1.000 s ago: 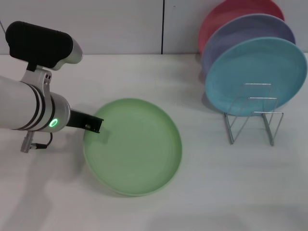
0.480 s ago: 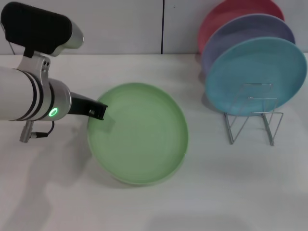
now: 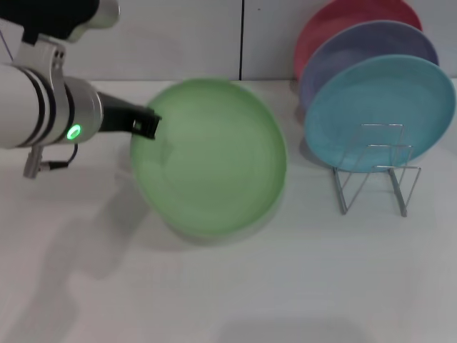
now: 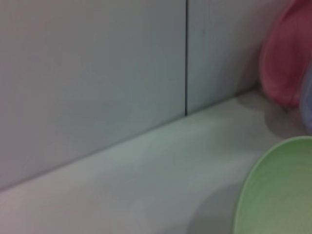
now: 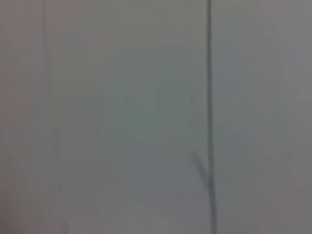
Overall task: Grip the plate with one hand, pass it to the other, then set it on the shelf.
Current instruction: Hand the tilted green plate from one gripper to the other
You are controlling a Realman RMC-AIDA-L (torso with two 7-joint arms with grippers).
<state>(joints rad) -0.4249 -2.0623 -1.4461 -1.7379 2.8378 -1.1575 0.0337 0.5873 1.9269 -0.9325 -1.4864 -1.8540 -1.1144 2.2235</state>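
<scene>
The light green plate [image 3: 211, 157] hangs in the air above the white table, tilted, in the middle of the head view. My left gripper [image 3: 146, 123], thin and black on the green-lit arm, is shut on the plate's left rim. An edge of the plate shows in the left wrist view [image 4: 278, 192]. The silver wire shelf [image 3: 375, 171] stands at the right with a free front slot. My right arm with the blue light is out of view; its wrist view shows only a grey wall.
A sky-blue plate [image 3: 382, 111], a lavender plate [image 3: 364, 50] and a red plate [image 3: 335, 21] stand upright in the rack behind its front loops. The grey wall with a dark seam [image 3: 242, 39] runs along the table's back edge.
My left gripper has lifted the green plate off the table and moved it up and a little toward the back and right. The plate now tilts more. The rack and other plates have not moved.
</scene>
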